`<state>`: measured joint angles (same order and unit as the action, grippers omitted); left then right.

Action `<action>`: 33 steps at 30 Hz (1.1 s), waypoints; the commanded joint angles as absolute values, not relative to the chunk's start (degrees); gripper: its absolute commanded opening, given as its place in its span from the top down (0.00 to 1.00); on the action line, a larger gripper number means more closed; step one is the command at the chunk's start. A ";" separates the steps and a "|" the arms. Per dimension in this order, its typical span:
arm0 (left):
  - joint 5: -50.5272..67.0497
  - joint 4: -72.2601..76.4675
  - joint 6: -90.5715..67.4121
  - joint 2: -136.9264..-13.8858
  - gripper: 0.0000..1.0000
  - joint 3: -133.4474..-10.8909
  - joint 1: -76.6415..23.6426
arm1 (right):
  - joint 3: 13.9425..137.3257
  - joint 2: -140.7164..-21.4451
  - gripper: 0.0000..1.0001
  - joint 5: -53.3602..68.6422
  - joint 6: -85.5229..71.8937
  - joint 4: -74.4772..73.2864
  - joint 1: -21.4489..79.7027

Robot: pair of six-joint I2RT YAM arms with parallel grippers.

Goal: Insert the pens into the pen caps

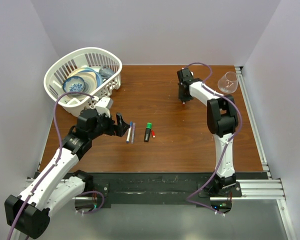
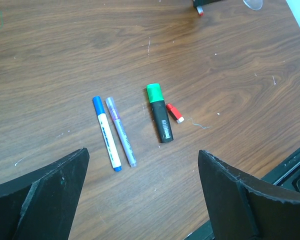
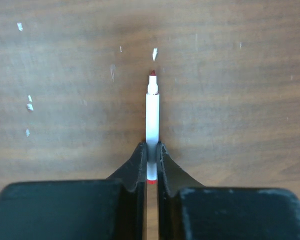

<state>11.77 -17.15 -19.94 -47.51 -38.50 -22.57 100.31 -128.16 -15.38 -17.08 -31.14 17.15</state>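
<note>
White pen (image 3: 152, 115) | clamped between right jaws | red tip protruding ahead

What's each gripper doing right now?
Left gripper: open, holding nothing.
Right gripper: closed on the white pen, red tip uncapped.

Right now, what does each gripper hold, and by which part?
Right gripper pinches the thin white red-tipped pen near its back end. Left gripper holds nothing.
</note>
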 commanded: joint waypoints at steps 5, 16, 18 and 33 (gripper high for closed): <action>12.91 -10.02 -26.88 -49.39 0.11 -37.70 -22.41 | 79.22 -109.89 1.00 -10.82 -16.61 -24.98 21.61; 21.09 -0.79 -36.56 -62.83 0.15 -43.15 -22.59 | 55.65 -84.66 1.00 -2.29 -27.24 -7.22 40.77; 22.14 3.68 -38.40 -64.07 0.16 -43.42 -22.76 | 53.53 -80.69 1.00 -2.11 -28.47 -3.89 44.19; 23.29 15.38 -45.09 -72.33 0.53 -43.15 -29.79 | 52.47 -74.79 1.00 -4.21 -33.13 1.14 52.12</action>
<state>22.28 9.89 -43.22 -71.11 -40.84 -27.86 52.60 -76.53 -2.02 -31.55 -2.76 51.20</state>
